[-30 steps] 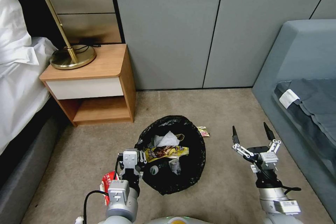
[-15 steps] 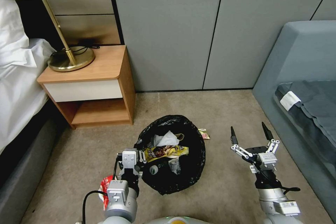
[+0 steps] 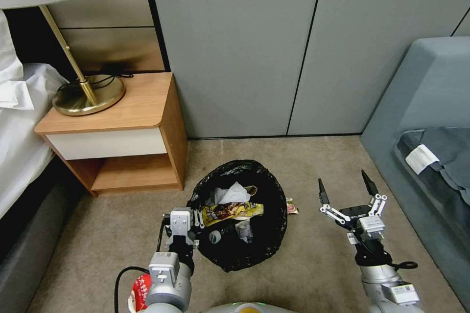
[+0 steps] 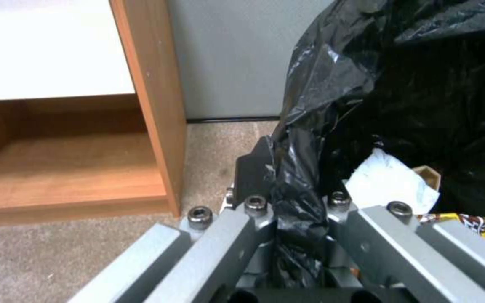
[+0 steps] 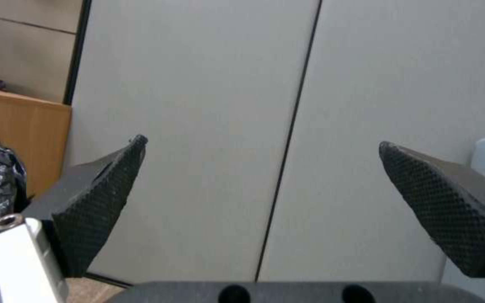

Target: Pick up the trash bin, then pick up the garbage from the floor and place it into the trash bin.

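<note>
Fingers (image 4: 254,168) of the left arm pinch the trash bin (image 3: 274,234) rim; right fingers (image 3: 321,192) spread, raised.

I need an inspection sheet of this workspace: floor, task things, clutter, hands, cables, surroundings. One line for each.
Floor: beige carpet, some dark stains.
Bin: black liner over the rim; inside, a tissue, a yellow wrapper and a small bottle.
Litter on the floor: a small wrapper beside the bin, a red wrapper by the left arm.
Clutter: nothing seen.
Left hand: shut on the bin's rim, liner pinched between the fingers.
Right hand: open, empty, beside the bin.
Cables: black lamp cord on the nightstand.
Surroundings: lamp, bed, grey wall, grey sofa.
</note>
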